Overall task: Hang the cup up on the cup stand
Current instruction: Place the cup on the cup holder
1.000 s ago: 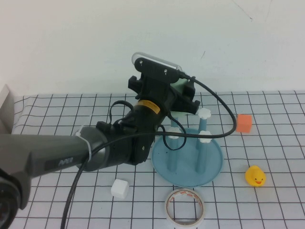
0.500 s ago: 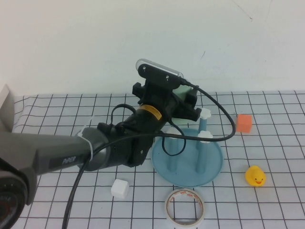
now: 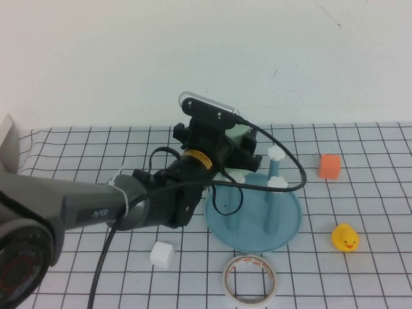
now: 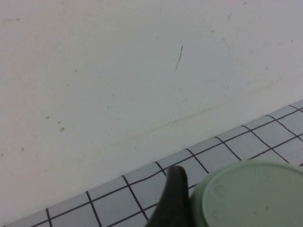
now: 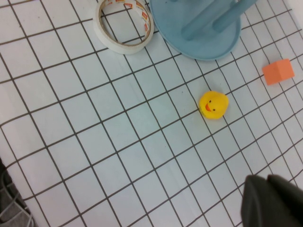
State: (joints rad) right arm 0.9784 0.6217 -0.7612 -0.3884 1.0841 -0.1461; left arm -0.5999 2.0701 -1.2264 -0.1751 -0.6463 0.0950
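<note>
Gripping the mint-green cup point(image 3: 241, 135), the left gripper point(image 3: 241, 145) hangs just above the blue cup stand point(image 3: 254, 219), over its far-left pegs. Only a dark edge of the right gripper point(image 5: 272, 201) shows, well apart from the stand; it is shut.

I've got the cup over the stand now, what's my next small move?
Probably ease the left tool straight down: it grips the cup over the cup stand, above a rear peg, though alignment is hidden. The right tool hangs shut above the table.

Cup point(image 3: 241, 134) mostly behind left end effector point(image 3: 228, 149)
</note>
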